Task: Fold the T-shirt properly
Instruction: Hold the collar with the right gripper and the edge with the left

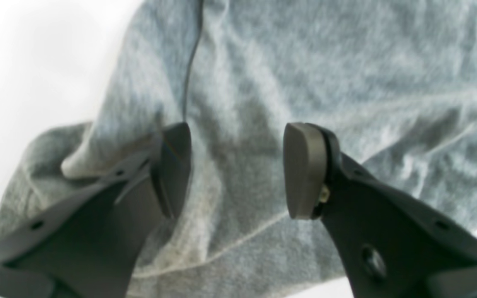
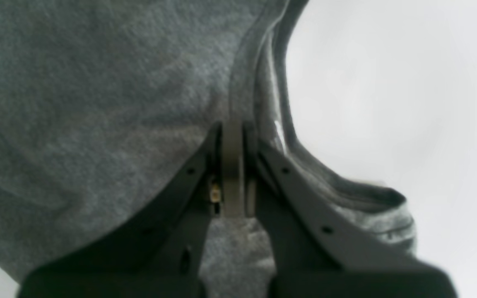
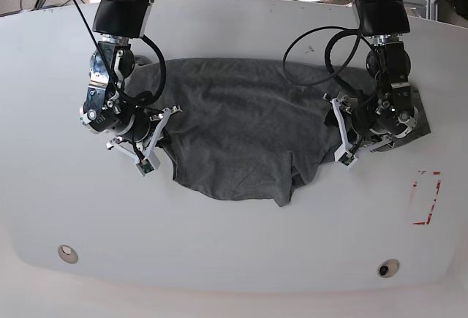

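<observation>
The dark grey T-shirt (image 3: 241,135) lies spread and rumpled across the middle of the white table (image 3: 234,259). My left gripper (image 1: 238,165) hovers open over the T-shirt (image 1: 304,62), and wrinkled cloth with a pale seam shows between its two fingers. In the base view this gripper (image 3: 335,117) is at the shirt's right side. My right gripper (image 2: 232,165) is shut, its pads pressed together on a folded edge of the T-shirt (image 2: 77,103) that runs up from the tips. In the base view it (image 3: 164,120) sits at the shirt's left edge.
A red rectangle outline (image 3: 426,197) is marked on the table at the right. Two round fittings (image 3: 67,253) (image 3: 387,267) sit near the front edge. A black cable (image 3: 322,47) loops over the shirt's far right part.
</observation>
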Controlling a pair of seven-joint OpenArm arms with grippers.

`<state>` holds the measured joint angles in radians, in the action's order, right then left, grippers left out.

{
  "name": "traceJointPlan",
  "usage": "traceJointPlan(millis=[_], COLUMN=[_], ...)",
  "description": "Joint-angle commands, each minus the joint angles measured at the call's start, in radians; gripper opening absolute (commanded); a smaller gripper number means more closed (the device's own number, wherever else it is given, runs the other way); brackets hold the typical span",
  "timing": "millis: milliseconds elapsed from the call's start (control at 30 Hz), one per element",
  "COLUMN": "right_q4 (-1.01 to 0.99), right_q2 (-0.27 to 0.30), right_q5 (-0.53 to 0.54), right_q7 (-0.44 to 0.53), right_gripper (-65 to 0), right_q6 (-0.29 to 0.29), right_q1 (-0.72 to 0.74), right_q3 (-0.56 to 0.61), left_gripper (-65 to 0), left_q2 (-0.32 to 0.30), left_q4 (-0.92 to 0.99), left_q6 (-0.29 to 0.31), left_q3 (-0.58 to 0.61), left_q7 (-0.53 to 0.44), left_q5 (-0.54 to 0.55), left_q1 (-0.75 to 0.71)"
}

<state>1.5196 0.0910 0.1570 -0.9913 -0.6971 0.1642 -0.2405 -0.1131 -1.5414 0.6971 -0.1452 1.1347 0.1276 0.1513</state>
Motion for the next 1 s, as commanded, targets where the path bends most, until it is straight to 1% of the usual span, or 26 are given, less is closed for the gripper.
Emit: traceJointPlan(millis=[0, 133, 367, 400, 567, 967], right_q4=[0.023, 0.031, 0.031, 0.006, 0.006, 0.006], right_q2=[0.006, 0.009, 0.011, 0.002, 0.002, 0.002], right_q5=[0.009, 0.004, 0.005, -0.015, -0.015, -0.015], right_q7=[0.018, 0.021, 0.022, 0.004, 0.004, 0.002], right_gripper=[-64.2, -64.1, -64.1, -63.6, -63.6, -63.6], right_q6=[-0.001, -0.001, -0.001, 0.024, 0.040, 0.040], right_q1=[0.020, 0.018, 0.016, 0.002, 0.004, 0.034], right_q3=[-0.004, -0.004, -0.004, -0.001, -0.001, -0.003], left_gripper=[-33.1, -38.1, -53.5, -51.1, -51.1, -51.1], left_q2=[-0.003, -0.004, -0.005, -0.009, -0.009, -0.009], left_q4=[0.001, 0.011, 0.011, 0.025, 0.025, 0.025], left_q6=[0.001, 0.001, 0.001, -0.004, -0.004, -0.003], left_q3=[-0.006, -0.005, -0.006, 0.003, 0.003, 0.005], left_q7=[-0.016, -0.023, -0.034, -0.008, -0.006, -0.006], left_q5=[0.005, 0.008, 0.013, -0.013, -0.015, -0.015], left_q1=[0.023, 0.026, 0.024, -0.009, -0.009, -0.003])
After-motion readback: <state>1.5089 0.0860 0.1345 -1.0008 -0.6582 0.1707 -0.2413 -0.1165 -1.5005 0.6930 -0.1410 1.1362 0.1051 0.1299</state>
